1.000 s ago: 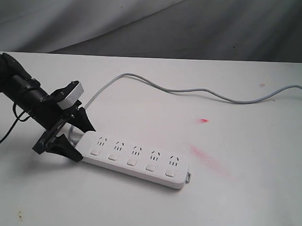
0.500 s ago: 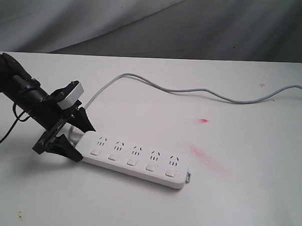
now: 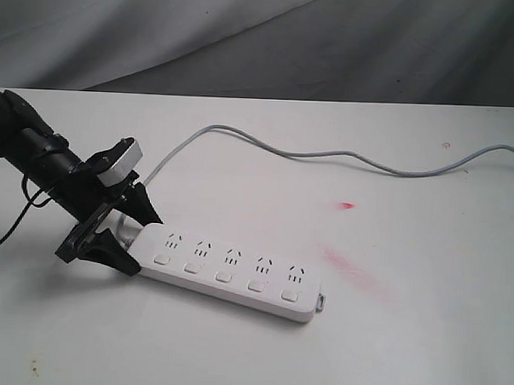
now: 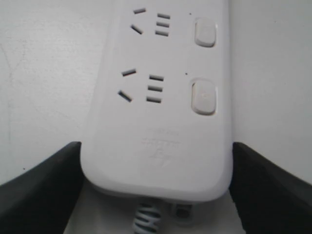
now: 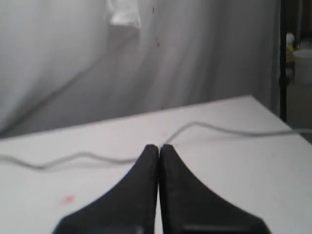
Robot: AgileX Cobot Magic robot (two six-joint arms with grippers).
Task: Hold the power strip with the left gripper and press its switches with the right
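Observation:
The white power strip [image 3: 232, 272] lies flat on the white table, its five square switches [image 3: 224, 276] in a row along the near side. My left gripper [image 3: 144, 245] is shut on the strip's cord end, one black finger on each long side. The left wrist view shows the strip [image 4: 161, 122] between the fingers [image 4: 44, 185], with two switches [image 4: 203, 96] in sight. The grey cord [image 3: 327, 153] runs back and off to the right. My right gripper [image 5: 159, 148] is shut and empty, held above the table away from the strip; the exterior view does not show it.
Red marks [image 3: 348, 205] stain the table to the right of the strip. A grey cloth backdrop [image 3: 264, 39] hangs behind the table's far edge. The cord [image 5: 219, 129] crosses the table ahead of the right gripper.

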